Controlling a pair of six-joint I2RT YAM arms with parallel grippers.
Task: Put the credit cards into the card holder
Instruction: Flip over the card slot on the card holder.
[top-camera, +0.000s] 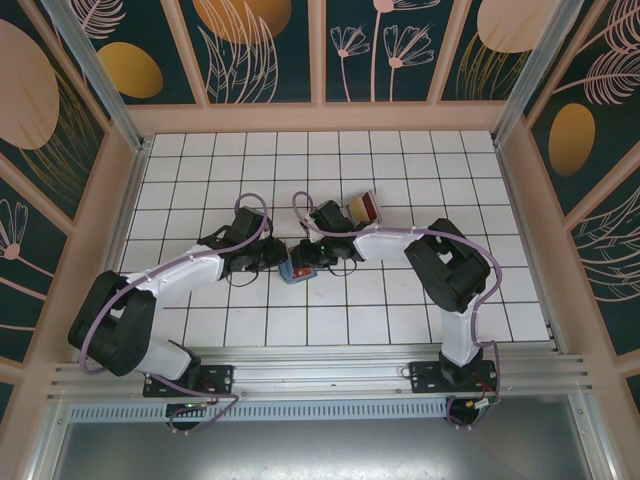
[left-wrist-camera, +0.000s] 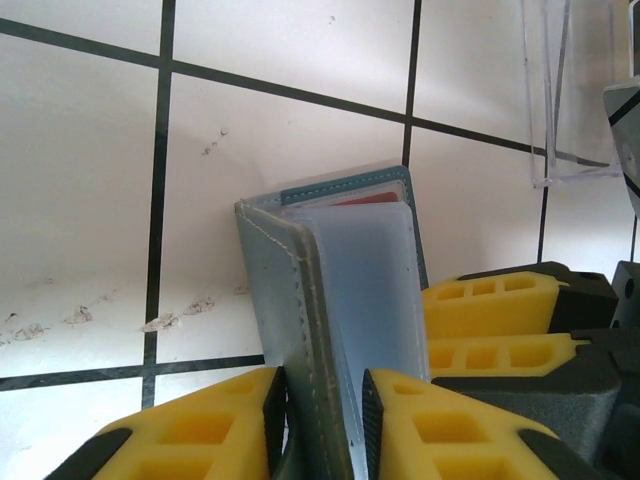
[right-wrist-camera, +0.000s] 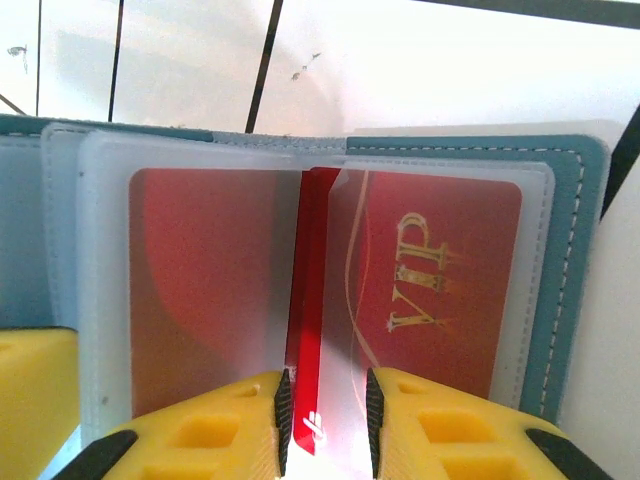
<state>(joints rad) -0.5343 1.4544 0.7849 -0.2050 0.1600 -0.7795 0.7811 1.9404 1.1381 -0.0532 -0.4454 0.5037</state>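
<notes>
Stitched card holder's (right-wrist-camera: 583, 250) clear sleeves (right-wrist-camera: 102, 300) flank a thin red card (right-wrist-camera: 318, 300).

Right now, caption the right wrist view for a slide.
Right gripper stands open around a red card edge-on between the card holder's sleeves.

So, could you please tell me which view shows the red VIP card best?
Right wrist: the red VIP card sits close, lettering readable through its clear sleeve. Left wrist shows a red sliver; top external, a tiny red speck.
</notes>
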